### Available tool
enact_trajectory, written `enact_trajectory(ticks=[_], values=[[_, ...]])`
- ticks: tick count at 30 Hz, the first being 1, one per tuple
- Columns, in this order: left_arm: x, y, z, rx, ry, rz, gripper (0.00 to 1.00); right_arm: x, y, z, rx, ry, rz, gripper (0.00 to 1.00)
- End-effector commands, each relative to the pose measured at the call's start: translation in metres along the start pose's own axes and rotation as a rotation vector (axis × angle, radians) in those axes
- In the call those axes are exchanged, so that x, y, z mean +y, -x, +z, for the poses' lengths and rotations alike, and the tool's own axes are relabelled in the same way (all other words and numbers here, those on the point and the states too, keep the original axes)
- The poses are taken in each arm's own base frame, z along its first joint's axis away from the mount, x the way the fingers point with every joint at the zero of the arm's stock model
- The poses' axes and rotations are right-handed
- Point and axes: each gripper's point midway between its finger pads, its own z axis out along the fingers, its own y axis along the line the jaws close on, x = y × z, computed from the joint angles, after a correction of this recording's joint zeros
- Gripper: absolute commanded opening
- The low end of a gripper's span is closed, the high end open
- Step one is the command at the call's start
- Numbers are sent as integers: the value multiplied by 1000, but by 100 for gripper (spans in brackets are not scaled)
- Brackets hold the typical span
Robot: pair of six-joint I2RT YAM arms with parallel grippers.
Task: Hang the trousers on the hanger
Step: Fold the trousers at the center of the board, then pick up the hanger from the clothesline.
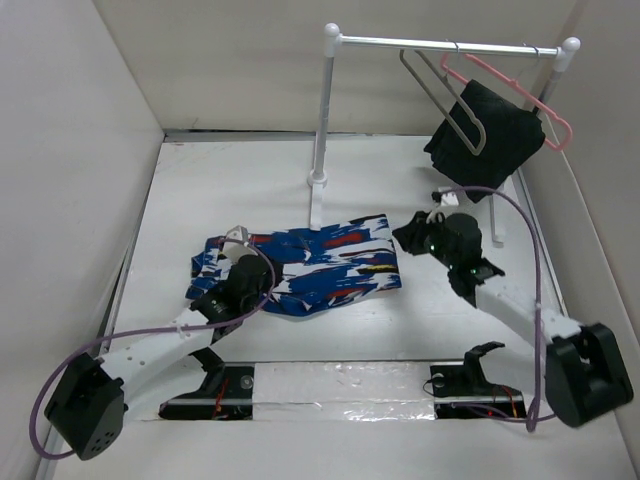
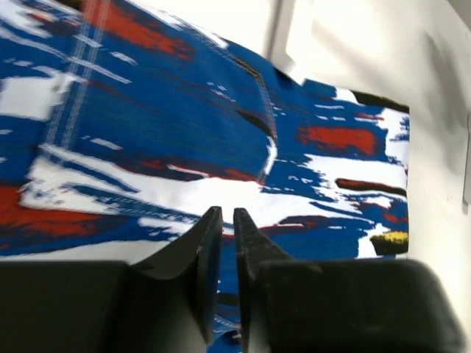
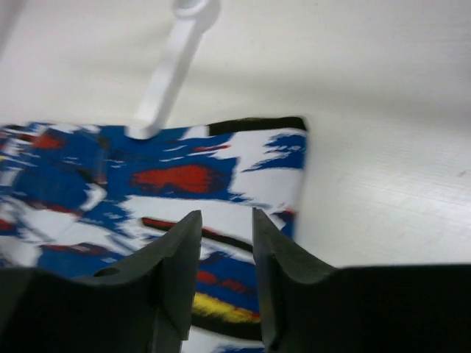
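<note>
Altogether one trousers, one wire hanger, one pink hanger; right pincer spread, left pincer unclear.

white metal garment rack at the back, pink plastic hanger on its rail, plain black cloth hanging from it

On the left wrist camera the trousers run off the left and top edges, and I can't tell whether cloth is caught in the narrow gap between the 2 left fingers. From the top camera my left arm hides them and part of the print. The right wrist picture is blurred; the right fingers cover the trousers' near edge.
</note>
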Motion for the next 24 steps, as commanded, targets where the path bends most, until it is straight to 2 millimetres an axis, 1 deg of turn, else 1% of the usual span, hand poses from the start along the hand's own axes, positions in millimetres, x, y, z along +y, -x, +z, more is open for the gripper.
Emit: enact_trajectory(ticks=[1, 2, 3, 4, 5, 6, 7, 8, 9, 10, 11, 12, 13, 14, 15, 17, 18, 19, 20, 21, 22, 23, 24], values=[[-41, 17, 5, -26, -100, 32, 4, 17, -40, -24, 37, 24, -11, 25], [-52, 19, 6, -24, -132, 29, 0, 35, -51, -31, 45, 80, -5, 16], [-57, 19, 7, -21, -148, 34, 0, 32, -77, -36, 92, 84, 11, 0], [-59, 16, 10, -7, -156, 50, 0, 34, -85, -38, 102, 93, 25, 0], [-70, 13, 8, 7, -202, 50, 0, 33, -93, -40, 115, 96, 49, 0], [-74, 13, 8, 11, -218, 47, 0, 32, -103, -40, 137, 96, 55, 0], [-76, 7, 9, 26, -229, 51, 0, 28, -114, -41, 147, 91, 69, 0], [-86, 4, 7, 31, -264, 44, 0, 25, -119, -41, 157, 80, 88, 0], [-89, 2, 6, 35, -273, 46, 0, 21, -130, -41, 185, 69, 102, 0], [-87, -1, 9, 43, -262, 52, 0, 20, -133, -41, 189, 68, 114, 0], [-91, -3, 8, 47, -264, 64, 0, 16, -144, -43, 210, 52, 144, 0], [-93, -6, 8, 53, -263, 74, 0, 12, -149, -45, 214, 38, 155, 0], [-90, -6, 9, 49, -247, 76, 0, 15, -151, -47, 210, 50, 158, 0], [-91, -6, 8, 44, -246, 79, 0, 13, -156, -50, 217, 43, 165, 0], [-92, -5, 8, 39, -246, 83, 0, 16, -155, -52, 218, 53, 161, 0], [-96, -4, 4, 40, -260, 94, 0, 26, -148, -59, 208, 76, 139, 0], [-96, -3, 3, 36, -262, 96, 0, 35, -129, -58, 169, 91, 123, 0], [-98, -1, 1, 30, -267, 96, 0, 35, -127, -64, 189, 78, 103, 0], [-100, 1, 0, 25, -278, 93, 0, 46, -103, -70, 123, 108, 63, 0], [-106, 0, -2, 30, -297, 97, 0, 60, -67, -74, 42, 121, 41, 0], [-107, 0, -2, 33, -301, 110, 0, 62, -51, -80, 6, 110, 25, 0], [-114, -1, -5, 34, -316, 118, 0, 70, -23, -90, -72, 125, -24, 0], [-118, -3, -6, 40, -323, 124, 0, 66, 5, -95, -148, 75, -49, 0]])
